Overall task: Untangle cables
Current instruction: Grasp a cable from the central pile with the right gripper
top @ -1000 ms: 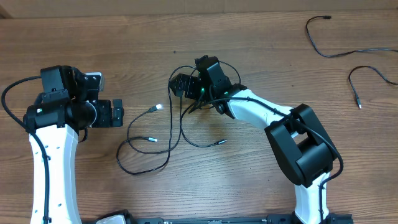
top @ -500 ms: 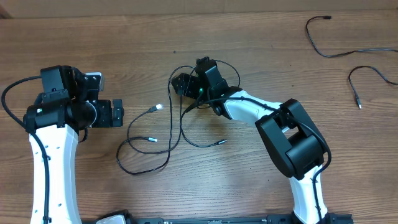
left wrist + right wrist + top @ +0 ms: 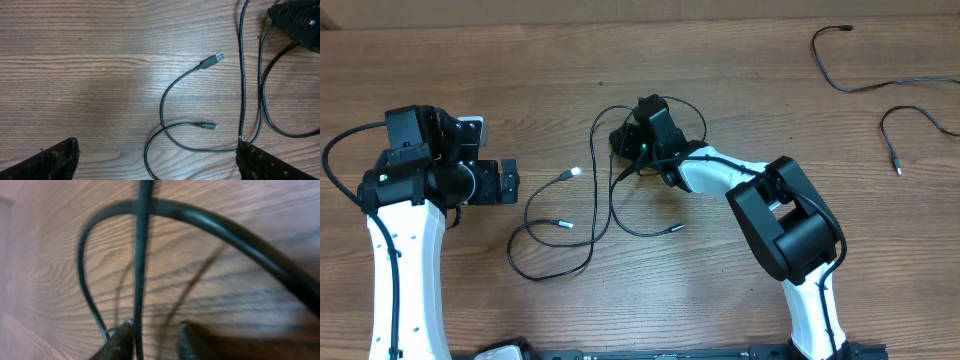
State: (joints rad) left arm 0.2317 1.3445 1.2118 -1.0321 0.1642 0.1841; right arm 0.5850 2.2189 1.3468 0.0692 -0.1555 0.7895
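The cables [image 3: 570, 174] lie in loose crossing loops in the middle of the desk [image 3: 670, 300]. The right gripper [image 3: 152, 340] has one strand between its almost closed fingers, but I cannot tell if it pinches. The left gripper [image 3: 155, 150] stands wide open, empty.

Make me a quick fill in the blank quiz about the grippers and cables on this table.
The left gripper stands ___, holding nothing. One strand of the cables runs ___ the fingertips of the right gripper. Apart from the tangle, ___ separate cords lie near the right edge of the table.
Missing words: open; between; two.
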